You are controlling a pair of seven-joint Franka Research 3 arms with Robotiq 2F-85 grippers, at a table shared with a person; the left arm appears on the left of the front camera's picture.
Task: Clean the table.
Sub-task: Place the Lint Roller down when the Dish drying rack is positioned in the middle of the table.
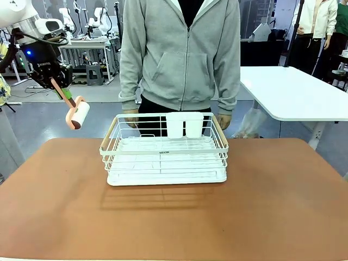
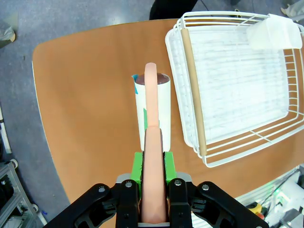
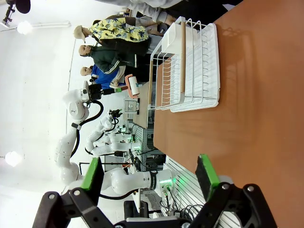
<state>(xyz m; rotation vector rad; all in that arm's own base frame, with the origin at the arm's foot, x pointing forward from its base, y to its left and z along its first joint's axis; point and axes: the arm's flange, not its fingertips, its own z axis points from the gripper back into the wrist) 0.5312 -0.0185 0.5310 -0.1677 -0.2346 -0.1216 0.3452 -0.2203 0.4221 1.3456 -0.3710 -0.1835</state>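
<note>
Up at the left, above the worktop's (image 1: 179, 217) far-left corner, the left hand (image 2: 153, 164) is clamped tight on the pink handle of a lint roller (image 2: 152, 111), green pads pressed against either side of it. The roller's white drum hangs out beyond the fingertips, clear of the surface, with the reddish-brown top spread out beneath it. From the front you can see that hand raised well above the worktop, the roller dangling below it at a slant. Just off to one side of the roller sits the white wire rack (image 1: 165, 157), standing on the middle of the worktop, wooden handles along its short sides and a white cup holder (image 1: 185, 125) hooked on its far rail. Over on the other side, the right hand (image 3: 149, 180) hovers with its fingers spread wide and nothing between them, the brown top stretching away ahead of it. Beyond the rack, a person (image 1: 179, 54) in a grey hoodie stands at the far edge.
</note>
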